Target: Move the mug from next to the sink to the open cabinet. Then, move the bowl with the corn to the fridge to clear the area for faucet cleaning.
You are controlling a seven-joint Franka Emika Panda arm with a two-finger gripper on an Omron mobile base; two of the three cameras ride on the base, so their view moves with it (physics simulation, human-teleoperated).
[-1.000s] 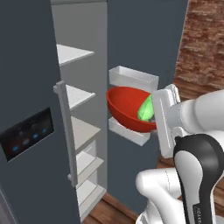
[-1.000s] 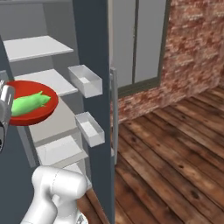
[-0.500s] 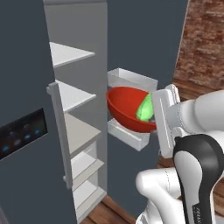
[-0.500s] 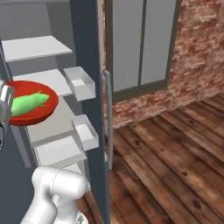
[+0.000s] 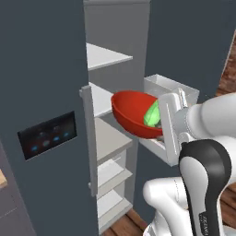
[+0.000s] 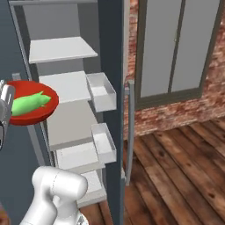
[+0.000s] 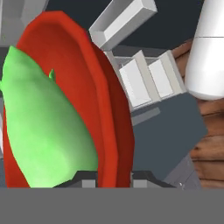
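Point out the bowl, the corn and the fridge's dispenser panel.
bowl (image 5: 131,115): left base view, on its red inner wall.
corn (image 6: 27,104): right base view, on the middle of the green husk.
dispenser panel (image 5: 48,136): left base view, on the black face with blue lights, on the fridge door.
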